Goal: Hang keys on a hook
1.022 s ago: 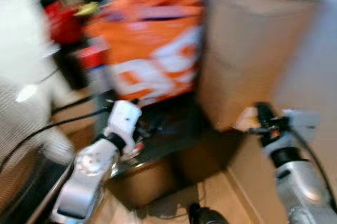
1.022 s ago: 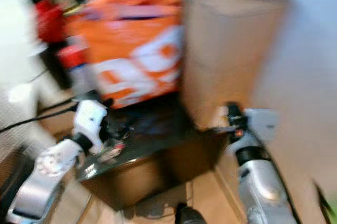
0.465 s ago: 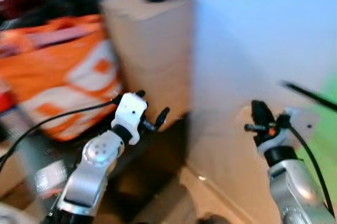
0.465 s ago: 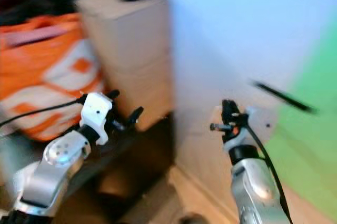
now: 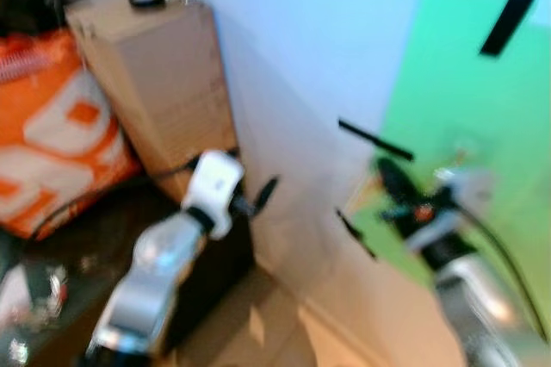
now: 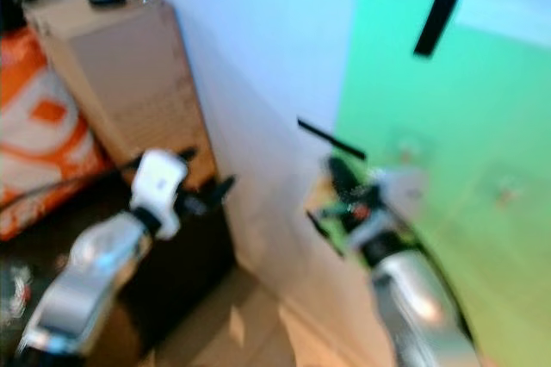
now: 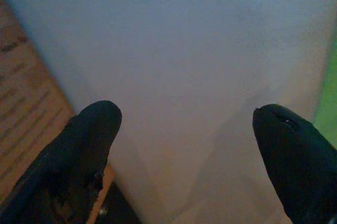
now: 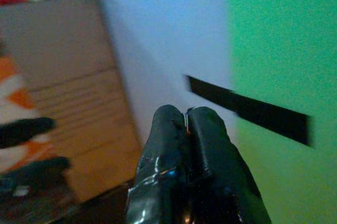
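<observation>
Blur smears both eye views. Left end effector spreads released toward the pale wall; right end effector is clenched before a bright green panel.

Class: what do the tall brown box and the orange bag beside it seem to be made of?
Box: likely cardboard; matte tan faces, straight edges, faint printed lines. Bag: probably woven plastic or fabric; bright orange with white print, soft bulging sides. Blur leaves both uncertain.

The keys, seemingly just a small glinting cluster, sit on top of the tall brown box.
</observation>
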